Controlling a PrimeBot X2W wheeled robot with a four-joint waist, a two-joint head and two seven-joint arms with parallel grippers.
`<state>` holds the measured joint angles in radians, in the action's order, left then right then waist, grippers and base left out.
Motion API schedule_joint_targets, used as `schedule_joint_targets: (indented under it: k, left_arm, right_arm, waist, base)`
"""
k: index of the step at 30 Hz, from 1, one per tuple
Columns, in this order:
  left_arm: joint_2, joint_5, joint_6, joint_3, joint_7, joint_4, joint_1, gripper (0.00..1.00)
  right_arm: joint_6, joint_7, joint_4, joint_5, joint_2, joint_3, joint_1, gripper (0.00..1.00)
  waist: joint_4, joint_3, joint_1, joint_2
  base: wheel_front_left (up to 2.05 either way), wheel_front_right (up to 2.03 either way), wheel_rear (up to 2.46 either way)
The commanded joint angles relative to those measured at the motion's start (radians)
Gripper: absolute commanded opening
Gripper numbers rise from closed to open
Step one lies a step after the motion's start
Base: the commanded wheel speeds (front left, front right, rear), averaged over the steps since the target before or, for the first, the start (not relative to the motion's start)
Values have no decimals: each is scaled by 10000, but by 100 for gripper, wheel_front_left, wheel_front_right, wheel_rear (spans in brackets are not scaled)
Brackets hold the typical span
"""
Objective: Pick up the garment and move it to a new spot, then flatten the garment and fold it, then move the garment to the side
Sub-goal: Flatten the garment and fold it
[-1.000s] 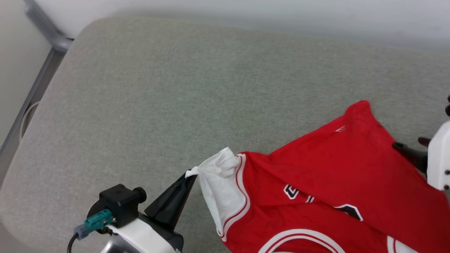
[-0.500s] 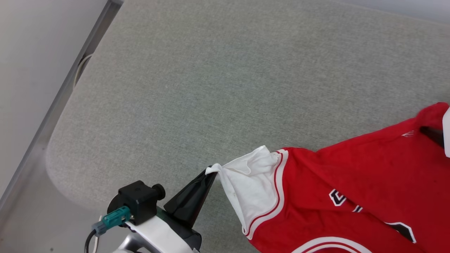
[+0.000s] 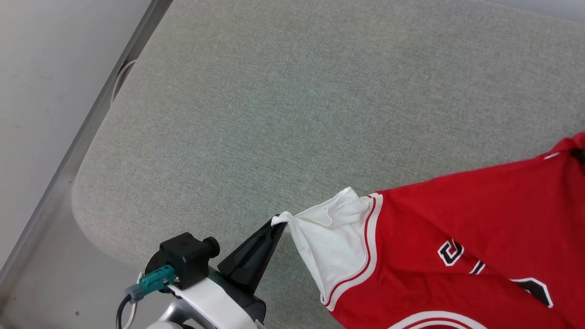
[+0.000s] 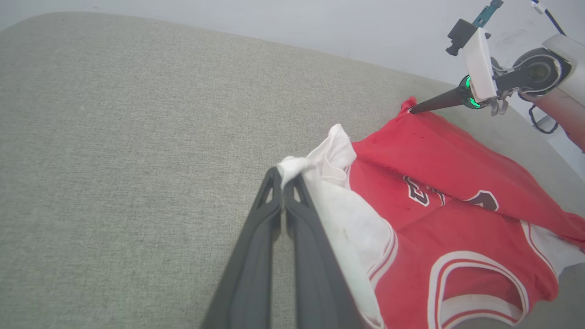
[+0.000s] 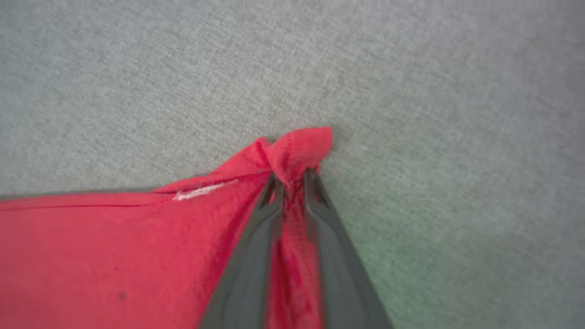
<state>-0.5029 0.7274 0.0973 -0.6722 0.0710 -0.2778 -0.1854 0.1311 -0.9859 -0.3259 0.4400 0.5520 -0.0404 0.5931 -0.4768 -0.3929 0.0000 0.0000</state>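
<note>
Grey woven cloth is seen all over the desk [image 3: 274, 114], and the garment [image 3: 480, 219] is stretched across its near right part. Nearest of all, the left jaws are pressed fully together on the tip of the white sleeve [image 3: 329, 237], which is drawn up into a small twisted peak. Just beyond, the striped trim [image 3: 372, 242] is pulled straight, and the red body with its black-and-white lettering [image 3: 450, 252] is held fairly taut, one long ridge running away toward the far end. Out there, the right jaws are closed to a narrow gap on a bunched red corner [image 5: 297, 146], with fabric squeezed between them low over the desk.

Thin, soft and light is how this cloth is judged. It can be expected to sag, crease and fold wherever it is not held under tension. So small a pinch might be slipped out of under a hard pull. A surer hold is likely to be found on the doubled trim or a seam, with the two grips kept at opposite ends.
</note>
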Motion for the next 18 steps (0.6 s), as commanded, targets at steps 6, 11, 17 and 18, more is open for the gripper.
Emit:
schedule_joint_targets:
  k: [6,11,17,18]
  left_arm:
    - [-161,49,89,159,56,33,-64,0]
    - [-475,68,215,454,12,-64,-120,0]
    - [-1028,136,482,1043,-40,-297,-228,0]
    - [-1117,152,519,1193,-31,-332,-276,0]
  right_arm:
    - [-8,1164,-511,14,-282,-208,442,0]
    - [-8,2029,-664,277,-330,-439,606,0]
    - [-8,2825,-315,719,-402,-726,605,0]
    - [-8,2929,-190,787,-425,-746,589,0]
  waist:
    - [384,448,0,0]
    - [879,1041,0,0]
    - [1737,1905,0,0]
    - [1882,2029,0,0]
  base:
    - [0,0,0]
    - [0,0,0]
    - [0,0,0]
    - [0,0,0]
